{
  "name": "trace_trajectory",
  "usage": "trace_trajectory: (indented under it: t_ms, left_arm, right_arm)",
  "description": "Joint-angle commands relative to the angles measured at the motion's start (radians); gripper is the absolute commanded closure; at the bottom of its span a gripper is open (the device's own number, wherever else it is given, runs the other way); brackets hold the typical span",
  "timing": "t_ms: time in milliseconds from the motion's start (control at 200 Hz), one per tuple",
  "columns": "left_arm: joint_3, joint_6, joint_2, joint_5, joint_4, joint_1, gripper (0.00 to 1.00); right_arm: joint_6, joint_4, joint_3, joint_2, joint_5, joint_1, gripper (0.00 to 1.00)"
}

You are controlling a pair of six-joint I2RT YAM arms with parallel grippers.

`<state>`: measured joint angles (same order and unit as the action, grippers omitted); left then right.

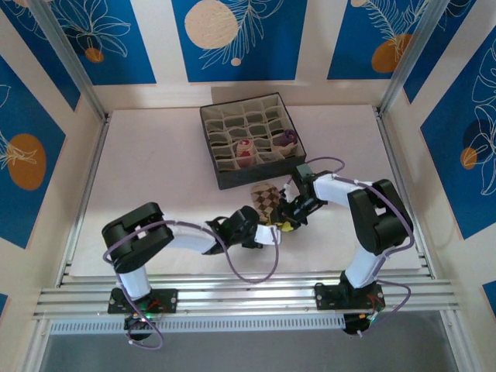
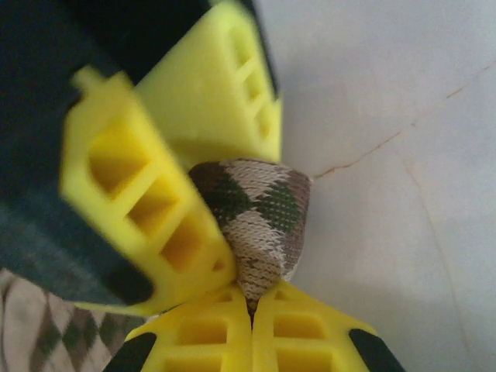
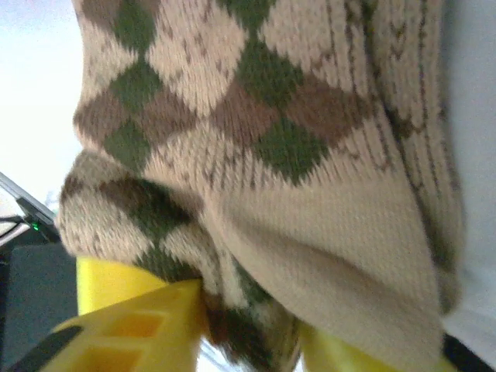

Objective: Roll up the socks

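- My L gripper (image 2: 252, 308) is shut tight. It pinches one tip of the diamond sock (image 2: 260, 221), and the 2 yellow fingers touch each other right under the cloth.
- From the top cam, my L gripper (image 1: 273, 231) and R gripper (image 1: 293, 215) meet near the middle of the desk (image 1: 155, 170), just in front of the grey box (image 1: 240, 180).
- The diamond sock (image 1: 266, 198) lies on the desk btw the box and my grippers. Its near end is up in my fingers; the rest lies flat.
- My R gripper (image 3: 248, 337) has its fingers (image 3: 132, 325) part way apart, w/ a thick fold of the diamond sock (image 3: 256, 155) bunched btw them. I can't tell if they squeeze it or just sit beside it.
- The L wrist cam shows my R gripper's yellow fingers right next to the same sock tip.
- The other 2 socks are in the box, each in its own little pocket: the beige sock w/ maroon toe (image 1: 246, 152) near the middle, rolled up, and the purple sock (image 1: 287, 139) by the R wall.
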<state>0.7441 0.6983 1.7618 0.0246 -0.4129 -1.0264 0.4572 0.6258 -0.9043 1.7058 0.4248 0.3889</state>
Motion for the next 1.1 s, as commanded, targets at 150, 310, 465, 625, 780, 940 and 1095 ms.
trace_trajectory:
  t_ms: [150,310,465,625,780,940,1095]
  left_arm:
    - [0.112,-0.219,0.023,-0.402,0.400,0.162,1.00]
    - [0.227,-0.302,0.099,-0.573,0.571,0.234,1.00]
    - [0.327,-0.383,0.182,-0.695,0.684,0.292,1.00]
    - [0.390,-0.501,0.246,-0.797,0.720,0.347,1.00]
    - [0.417,-0.541,0.270,-0.816,0.741,0.363,1.00]
    - [0.374,-0.546,0.238,-0.792,0.661,0.364,0.88]
    - [0.234,-0.488,0.094,-0.795,0.452,0.365,0.74]
  right_arm:
    - [0.005,-0.001,0.038,-0.163,0.068,-0.051,0.50]
    - [0.006,-0.127,0.045,-0.159,0.047,-0.054,0.50]
    - [0.000,-0.225,0.040,-0.110,0.047,-0.040,0.50]
    - [-0.028,-0.245,0.026,-0.043,0.050,-0.012,0.51]
    - [-0.029,-0.255,0.033,0.001,0.034,0.009,0.61]
    - [0.018,-0.182,0.007,0.065,-0.040,0.004,0.85]
    - [0.048,-0.106,-0.022,0.131,-0.047,-0.022,0.94]
